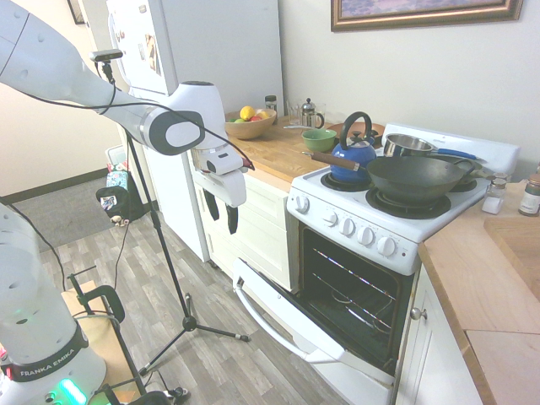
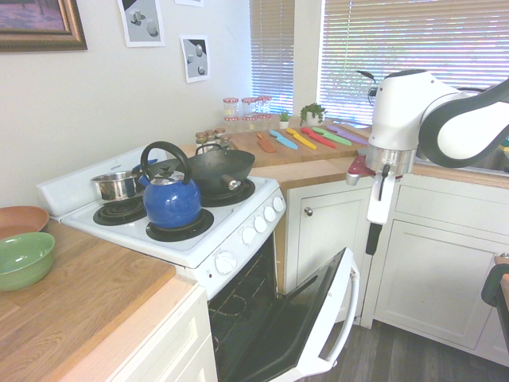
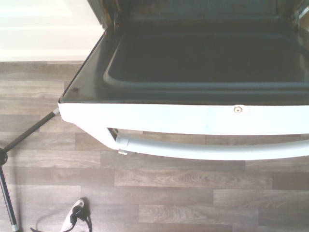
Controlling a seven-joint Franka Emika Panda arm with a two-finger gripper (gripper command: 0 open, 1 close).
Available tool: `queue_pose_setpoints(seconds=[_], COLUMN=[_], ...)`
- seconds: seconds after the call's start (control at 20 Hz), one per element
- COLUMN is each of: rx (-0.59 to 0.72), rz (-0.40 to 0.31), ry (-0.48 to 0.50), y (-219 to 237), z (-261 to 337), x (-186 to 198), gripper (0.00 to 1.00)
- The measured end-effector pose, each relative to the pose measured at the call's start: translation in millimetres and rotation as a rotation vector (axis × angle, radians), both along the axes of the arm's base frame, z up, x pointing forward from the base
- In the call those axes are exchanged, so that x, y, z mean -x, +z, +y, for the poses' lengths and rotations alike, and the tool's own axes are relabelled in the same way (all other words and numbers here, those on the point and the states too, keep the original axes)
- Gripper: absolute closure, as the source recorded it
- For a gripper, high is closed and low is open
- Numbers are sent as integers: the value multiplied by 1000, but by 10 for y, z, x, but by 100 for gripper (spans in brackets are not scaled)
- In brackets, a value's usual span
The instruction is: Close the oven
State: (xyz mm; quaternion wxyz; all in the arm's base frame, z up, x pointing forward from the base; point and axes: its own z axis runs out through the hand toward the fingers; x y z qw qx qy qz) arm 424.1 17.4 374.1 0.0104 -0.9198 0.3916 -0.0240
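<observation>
on stove, green bowl beside, oven door open

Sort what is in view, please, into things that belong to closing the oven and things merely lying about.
For the job:
- white stove's open oven door
- white bar handle

Lying about:
- blue kettle
- green bowl
- black wok
</observation>
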Motion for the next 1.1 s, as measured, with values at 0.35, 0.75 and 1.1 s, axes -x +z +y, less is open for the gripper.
queue_pose_setpoints(seconds=[0.35, 0.75, 1.1], rx=[-6, -43, -43], rz=[64, 217, 213], ry=[-31, 14, -9], y=[-310, -1817, -2702], z=[-4, -283, -697], x=[-51, -371, -669], gripper=[0, 0, 0])
